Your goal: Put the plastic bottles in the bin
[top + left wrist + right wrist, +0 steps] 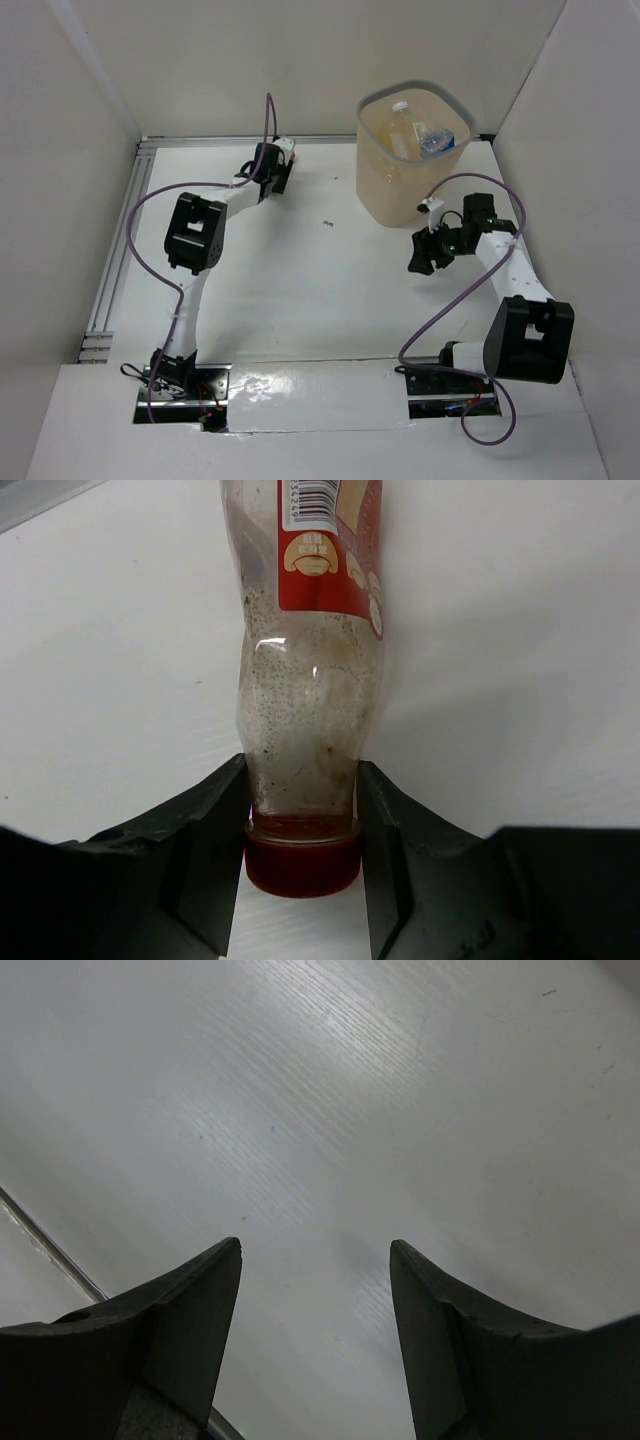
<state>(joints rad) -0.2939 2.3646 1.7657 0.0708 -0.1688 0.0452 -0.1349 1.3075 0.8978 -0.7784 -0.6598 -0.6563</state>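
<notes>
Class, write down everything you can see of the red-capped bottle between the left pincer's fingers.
The red-capped bottle is clear, dented plastic, speckled with residue inside. Its red cap points toward the camera, and a red label with a barcode wraps the far part. It appears to lie on the white table. The left pincer has its black fingers against both sides of the neck.

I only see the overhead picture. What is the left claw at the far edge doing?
Observer: The left gripper has its fingers against both sides of the neck of a clear plastic bottle with a red cap and red label.
Operator: Is the bottle clean?
Observer: No, dark specks cling inside it.
Operator: Does the right claw hold anything?
Observer: No; the right gripper is open, with only the white table beneath it.
</notes>
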